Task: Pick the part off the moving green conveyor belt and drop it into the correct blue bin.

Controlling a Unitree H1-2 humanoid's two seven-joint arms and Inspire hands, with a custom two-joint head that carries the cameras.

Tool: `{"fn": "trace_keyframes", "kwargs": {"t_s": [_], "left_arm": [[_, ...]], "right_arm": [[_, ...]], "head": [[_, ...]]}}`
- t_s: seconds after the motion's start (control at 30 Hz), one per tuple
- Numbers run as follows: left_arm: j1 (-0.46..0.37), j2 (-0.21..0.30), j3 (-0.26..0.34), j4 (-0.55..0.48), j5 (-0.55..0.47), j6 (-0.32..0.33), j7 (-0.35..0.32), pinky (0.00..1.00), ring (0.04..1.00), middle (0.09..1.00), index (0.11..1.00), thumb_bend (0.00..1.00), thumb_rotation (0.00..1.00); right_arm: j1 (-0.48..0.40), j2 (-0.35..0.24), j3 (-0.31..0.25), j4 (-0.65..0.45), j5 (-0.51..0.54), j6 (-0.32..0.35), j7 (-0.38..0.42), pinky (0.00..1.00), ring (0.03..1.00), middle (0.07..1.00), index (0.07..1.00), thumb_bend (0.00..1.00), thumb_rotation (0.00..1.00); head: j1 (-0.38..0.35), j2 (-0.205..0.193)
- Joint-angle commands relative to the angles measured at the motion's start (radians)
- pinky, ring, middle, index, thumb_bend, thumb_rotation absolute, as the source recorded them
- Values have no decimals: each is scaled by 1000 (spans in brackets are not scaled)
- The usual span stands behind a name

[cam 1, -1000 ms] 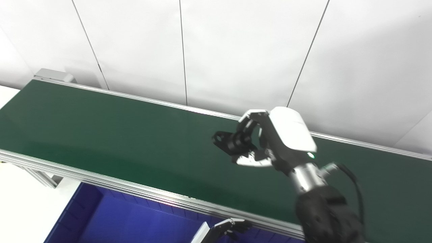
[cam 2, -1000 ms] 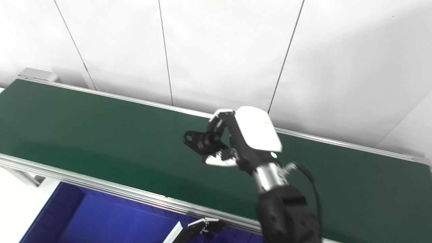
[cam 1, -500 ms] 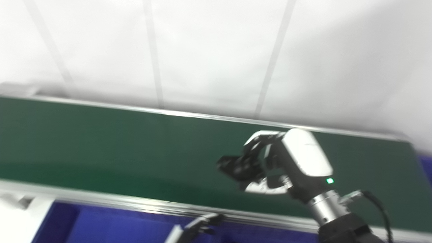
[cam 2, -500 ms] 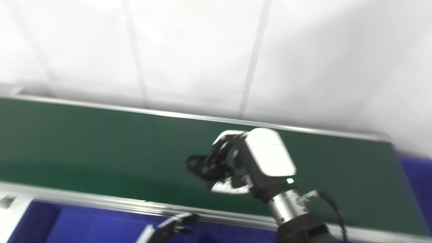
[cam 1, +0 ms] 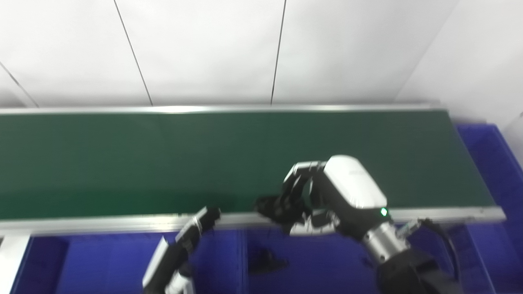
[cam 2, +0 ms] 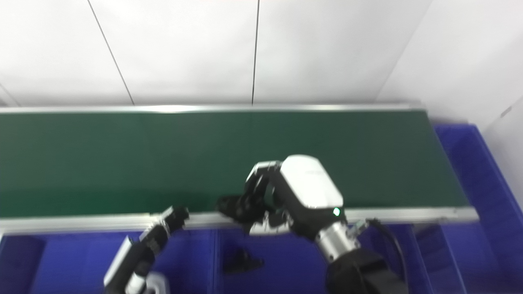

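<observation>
Gripping a knobbly black part (cam 1: 273, 207) in curled fingers, the glossy white-shelled right hand (cam 1: 327, 200) hangs over the belt's (cam 1: 122, 159) aluminium front rail. Below it sits a smooth blue bin (cam 1: 327, 265) (another dark part (cam 1: 265, 261) inside). Left hand (cam 1: 184, 241): grip unclear

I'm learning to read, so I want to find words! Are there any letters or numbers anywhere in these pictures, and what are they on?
None: no letters, numbers or signs can be read anywhere.
Green conveyor belt: plain.
Blue bin: no label shows.
White wall panels: blank, only dark seams.
Right robot hand, shut on a black part: only a small green light, no writing.
Left robot hand: no writing visible.
</observation>
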Motion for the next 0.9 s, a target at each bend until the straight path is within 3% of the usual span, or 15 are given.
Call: {"fn": "trace_keyframes", "kwargs": {"t_s": [0.0,0.13,0.3,0.57,0.87], "left_arm": [[5,-10,23,-48,-18,-5,-54,897,885,871,887,724,973],[11,-28,62,-99,-23,50,-102,896,883,868,886,740,978],[14,-59,99,-123,-39,81,-159,907,878,868,891,734,970],[30,-107,142,-129,-17,94,-206,904,881,869,892,738,981],[36,-134,169,-127,-18,85,-242,894,876,866,892,728,978]], "right_arm": [[-13,8,-22,-19,-21,-19,19,125,197,469,484,530,0],[-1,0,-40,15,-42,-27,52,108,174,469,483,529,0],[45,-11,-21,118,-66,-55,20,126,201,469,483,530,0],[75,-33,49,389,-142,-76,-82,152,237,471,483,532,0],[69,-20,152,586,-241,-70,-198,138,220,471,486,531,0]], "head": [[5,25],[24,65],[37,79],[50,85],[60,92]]}}
